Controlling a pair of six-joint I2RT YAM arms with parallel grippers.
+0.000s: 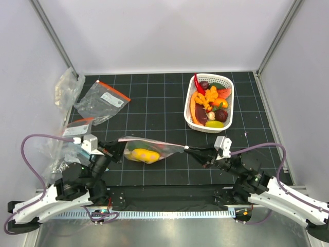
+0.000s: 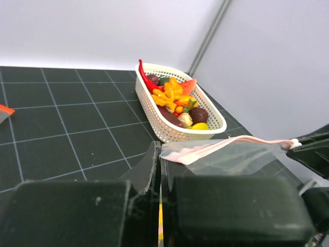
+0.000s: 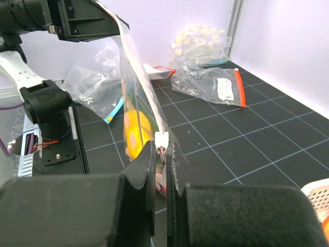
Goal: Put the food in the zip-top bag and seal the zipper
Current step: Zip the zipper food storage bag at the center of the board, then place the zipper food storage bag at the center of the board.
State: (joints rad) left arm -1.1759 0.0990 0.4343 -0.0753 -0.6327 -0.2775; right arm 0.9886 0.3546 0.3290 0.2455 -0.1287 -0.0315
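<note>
One zip-top bag (image 1: 165, 151) crosswise (zipper (image 1: 154, 143) uppermost)

Robotics lab test cell, not a lived-in room. Plain pale panel walls (image 1: 169, 36) on bare aluminium posts (image 1: 54, 38) box in the space beyond the left gripper (image 1: 115, 149) and right gripper (image 1: 188, 150). Beneath both grippers lies a black mat (image 1: 149, 103) ruled with a white grid. Behind them, two white robot arms (image 1: 288, 198) are bolted at a metal table edge (image 1: 169, 234), trailing purple cables (image 1: 46, 135). Beyond the right gripper a white basket (image 1: 215, 75) holds plastic toy food (image 1: 208, 98); beyond the left gripper lie labelled sample bags (image 1: 103, 100).
</note>
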